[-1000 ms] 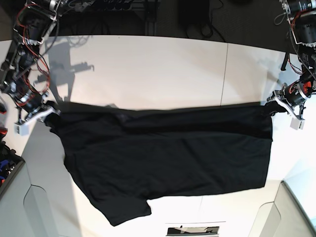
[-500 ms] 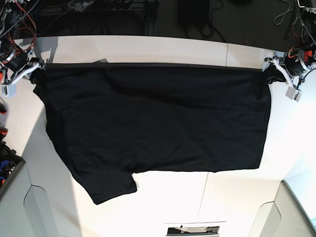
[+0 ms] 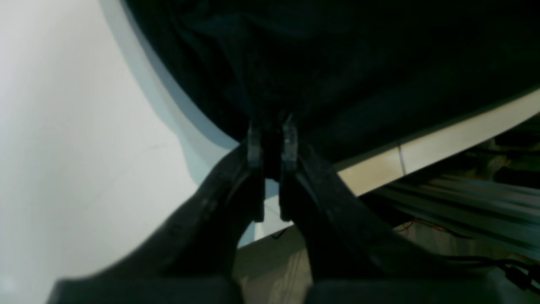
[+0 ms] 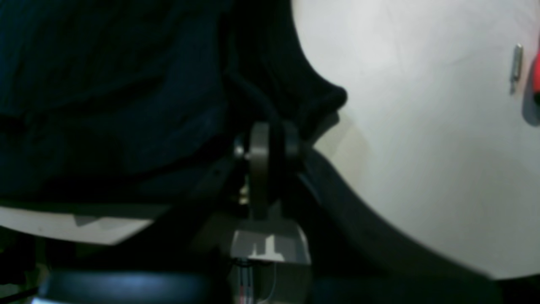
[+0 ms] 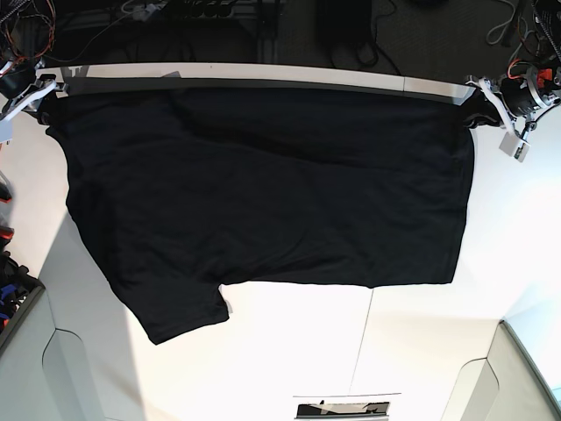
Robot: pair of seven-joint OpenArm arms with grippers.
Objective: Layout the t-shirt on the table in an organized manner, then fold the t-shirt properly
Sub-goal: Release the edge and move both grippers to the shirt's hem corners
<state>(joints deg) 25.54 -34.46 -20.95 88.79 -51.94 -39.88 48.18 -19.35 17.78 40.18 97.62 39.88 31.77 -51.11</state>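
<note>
The black t-shirt (image 5: 263, 184) lies spread wide over the white table (image 5: 438, 351), its top edge stretched taut near the table's far edge and one sleeve hanging down at the lower left. My left gripper (image 5: 479, 98) is at the far right corner, shut on the t-shirt's corner; the wrist view shows its fingers (image 3: 255, 143) pinching black cloth (image 3: 337, 63). My right gripper (image 5: 46, 91) is at the far left corner, shut on the opposite corner, with its fingers (image 4: 259, 143) closed on bunched cloth (image 4: 126, 84). No purple patch or print shows.
A thin dark seam (image 5: 361, 346) crosses the table. Grey side bins sit at the lower left (image 5: 26, 351) and lower right (image 5: 526, 377). Beyond the far edge are dark cables and equipment (image 5: 228, 22). A red object (image 4: 535, 71) lies at the table's side.
Both grippers have pulled the t-shirt's top edge from mid-table toward the far edge, dragging the whole shirt along and spreading it flatter.
</note>
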